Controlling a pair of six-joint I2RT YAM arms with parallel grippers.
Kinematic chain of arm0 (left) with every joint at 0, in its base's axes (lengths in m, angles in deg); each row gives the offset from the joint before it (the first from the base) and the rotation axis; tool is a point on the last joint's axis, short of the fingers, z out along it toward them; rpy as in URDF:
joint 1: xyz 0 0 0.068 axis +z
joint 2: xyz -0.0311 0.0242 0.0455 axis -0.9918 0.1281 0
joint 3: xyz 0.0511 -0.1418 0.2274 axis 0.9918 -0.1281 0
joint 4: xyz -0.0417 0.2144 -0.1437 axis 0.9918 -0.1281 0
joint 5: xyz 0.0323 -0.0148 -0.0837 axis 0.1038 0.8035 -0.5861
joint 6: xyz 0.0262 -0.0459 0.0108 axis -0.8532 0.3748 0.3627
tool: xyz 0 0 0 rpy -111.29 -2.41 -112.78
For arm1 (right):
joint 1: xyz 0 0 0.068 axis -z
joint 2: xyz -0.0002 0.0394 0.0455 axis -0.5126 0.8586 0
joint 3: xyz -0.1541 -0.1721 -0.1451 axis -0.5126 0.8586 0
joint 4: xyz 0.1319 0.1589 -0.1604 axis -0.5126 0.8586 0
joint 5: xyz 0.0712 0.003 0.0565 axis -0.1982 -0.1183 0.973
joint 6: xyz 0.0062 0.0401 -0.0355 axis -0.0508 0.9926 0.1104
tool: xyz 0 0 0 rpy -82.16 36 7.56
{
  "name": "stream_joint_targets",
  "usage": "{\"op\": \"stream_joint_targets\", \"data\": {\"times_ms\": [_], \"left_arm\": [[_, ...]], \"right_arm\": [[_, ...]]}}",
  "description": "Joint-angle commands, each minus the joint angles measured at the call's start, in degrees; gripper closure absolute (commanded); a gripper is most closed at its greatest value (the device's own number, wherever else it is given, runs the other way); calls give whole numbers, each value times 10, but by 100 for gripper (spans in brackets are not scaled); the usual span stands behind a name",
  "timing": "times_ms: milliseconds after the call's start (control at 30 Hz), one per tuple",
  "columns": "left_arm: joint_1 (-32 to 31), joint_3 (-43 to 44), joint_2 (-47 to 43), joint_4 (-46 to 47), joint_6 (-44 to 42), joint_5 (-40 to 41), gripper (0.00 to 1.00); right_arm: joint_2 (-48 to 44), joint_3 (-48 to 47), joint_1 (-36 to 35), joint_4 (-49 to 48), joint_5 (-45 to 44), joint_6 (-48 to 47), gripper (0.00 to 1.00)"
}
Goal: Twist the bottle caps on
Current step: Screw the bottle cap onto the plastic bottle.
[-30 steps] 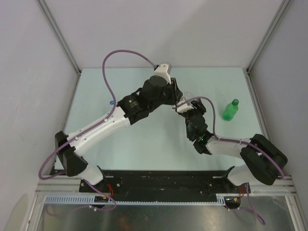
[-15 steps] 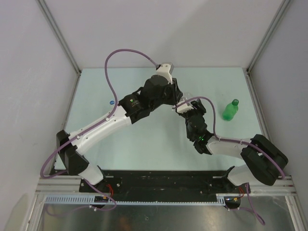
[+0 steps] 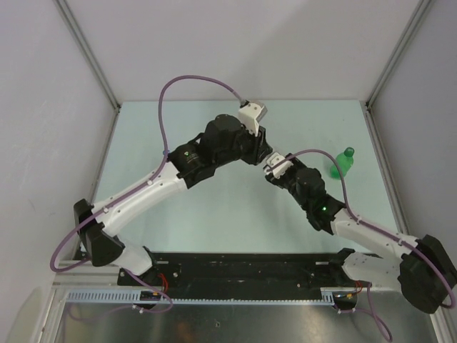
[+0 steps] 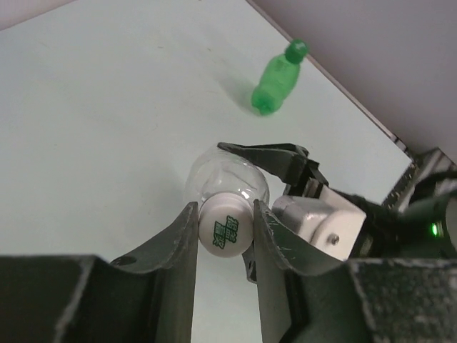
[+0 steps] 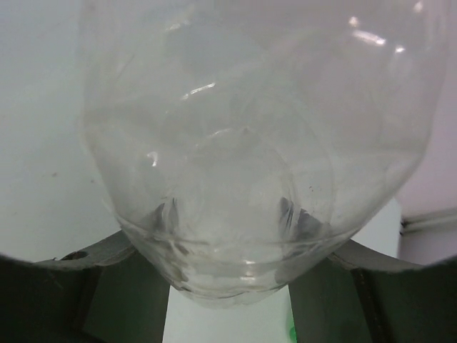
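The right hand (image 5: pixel 228 261) clasps the clear bottle (image 5: pixel 235 143) over the surface (image 3: pixel 143 128) so it cannot spin. The left hand (image 4: pixel 225 214) pinches the white cap (image 4: pixel 226 229) on its neck, placed to twist it tight.

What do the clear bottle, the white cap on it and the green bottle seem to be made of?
Clear bottle: thin transparent plastic, glossy; the table shows through and highlights streak its wall.
White cap: opaque plastic, smooth, faintly shiny, green print on top.
Green bottle: probably translucent green plastic; light glows through its body, though it is small in view.
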Motion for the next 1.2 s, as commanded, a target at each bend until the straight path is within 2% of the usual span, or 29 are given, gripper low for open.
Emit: {"op": "stream_joint_targets", "data": {"times_ms": [0, 167, 333, 533, 700, 833, 900, 1000, 1167], "left_arm": [[-2, -33, -13, -18, -89, -144, 100], [-2, -48, -19, -19, -150, -285, 100], [-4, -81, -39, -18, -218, -378, 100], [-7, -141, -65, -19, -350, -486, 100], [-15, -177, -80, -29, -451, -511, 100], [-15, -176, -84, -36, -475, -501, 100], [-16, -163, -79, -37, -467, -490, 96], [-15, -145, -74, -37, -459, -479, 85], [-15, -124, -81, -36, -453, -456, 55]], "right_arm": [[-59, -18, 23, 35, 208, 32, 100], [-86, -22, 59, 63, 309, 54, 100], [-106, -24, 87, 87, 383, 55, 100], [-128, -25, 121, 108, 483, 55, 100], [-139, -28, 140, 127, 524, 55, 100], [-136, -33, 144, 143, 545, 52, 100], [-132, -33, 144, 146, 544, 52, 100], [-126, -33, 145, 147, 535, 52, 100], [-129, -33, 145, 155, 524, 46, 100]]}}
